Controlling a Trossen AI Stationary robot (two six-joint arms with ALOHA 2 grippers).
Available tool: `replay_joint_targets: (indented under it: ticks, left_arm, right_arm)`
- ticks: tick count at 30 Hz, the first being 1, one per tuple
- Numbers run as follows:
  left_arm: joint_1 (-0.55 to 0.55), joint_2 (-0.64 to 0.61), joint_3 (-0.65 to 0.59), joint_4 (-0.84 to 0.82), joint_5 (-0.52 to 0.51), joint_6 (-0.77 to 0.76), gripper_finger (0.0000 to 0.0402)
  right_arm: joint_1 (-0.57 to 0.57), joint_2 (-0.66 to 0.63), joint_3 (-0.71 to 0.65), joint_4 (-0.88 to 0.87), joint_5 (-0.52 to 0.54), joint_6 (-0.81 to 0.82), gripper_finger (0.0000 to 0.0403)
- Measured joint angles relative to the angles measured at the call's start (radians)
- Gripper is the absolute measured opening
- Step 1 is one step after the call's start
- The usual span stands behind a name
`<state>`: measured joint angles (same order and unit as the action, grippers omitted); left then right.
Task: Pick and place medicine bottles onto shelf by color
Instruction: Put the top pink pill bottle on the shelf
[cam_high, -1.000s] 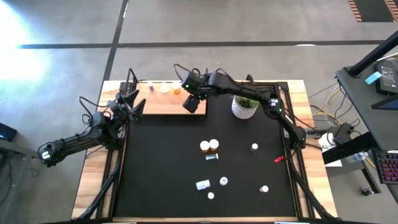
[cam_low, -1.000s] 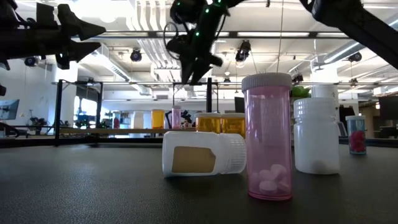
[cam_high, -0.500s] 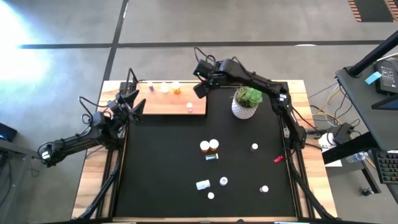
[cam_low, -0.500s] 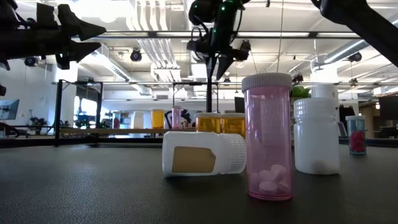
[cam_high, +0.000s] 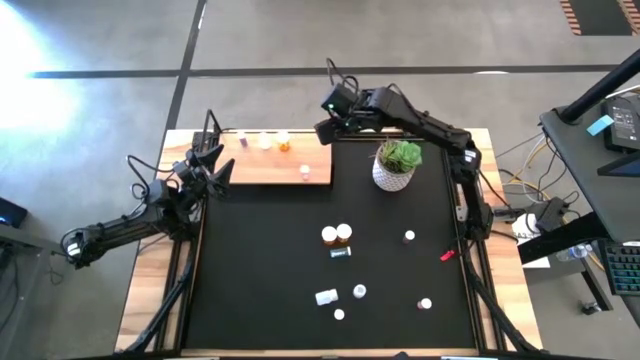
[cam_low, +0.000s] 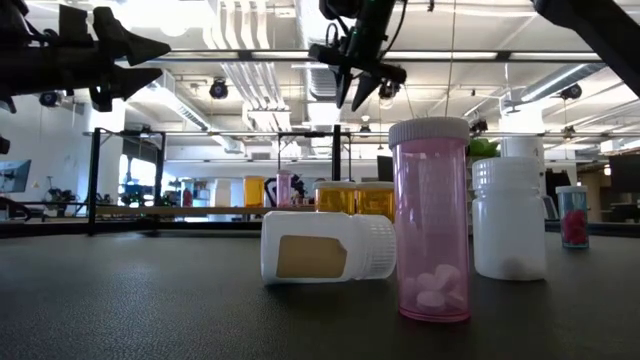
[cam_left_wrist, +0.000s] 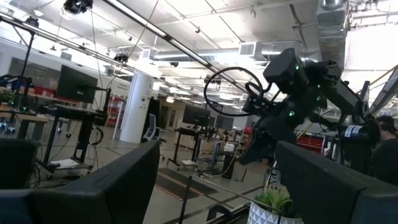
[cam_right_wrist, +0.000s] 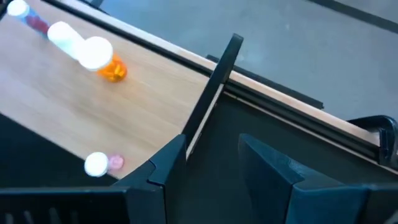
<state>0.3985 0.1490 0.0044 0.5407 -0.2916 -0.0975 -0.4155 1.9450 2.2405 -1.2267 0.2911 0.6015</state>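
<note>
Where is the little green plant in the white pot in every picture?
High view: plant right of centre, near the table's back edge.
Low view: only the plant's leaves peek out behind the white bottle at right.
Left wrist view: plant at the bottom edge, right of centre.
Right wrist view: not in it.
Shared landmark: the right gripper, raised in the air close to the plant.

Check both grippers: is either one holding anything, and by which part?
Nothing is held. The right gripper is open and empty above the shelf; the left gripper waits open at the table's left.
</note>
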Motion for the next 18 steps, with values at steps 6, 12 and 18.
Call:
replay_joint_targets:
  ticks: [6,12,18]
  left_arm:
    - [0.000,0.000,0.000,0.000,0.000,0.000,0.0306]
    - [0.000,0.001,0.000,0.000,0.000,0.000,0.0306]
    - [0.000,0.001,0.000,0.000,0.000,0.000,0.0306]
  right_arm:
    - [-0.004,-0.157,-0.291,0.240,-0.010,-0.019,0.0138]
    - [-0.004,-0.365,-0.642,0.515,-0.010,-0.027,0.0138]
    - [-0.003,-0.569,-1.035,0.838,-0.010,-0.026,0.0138]
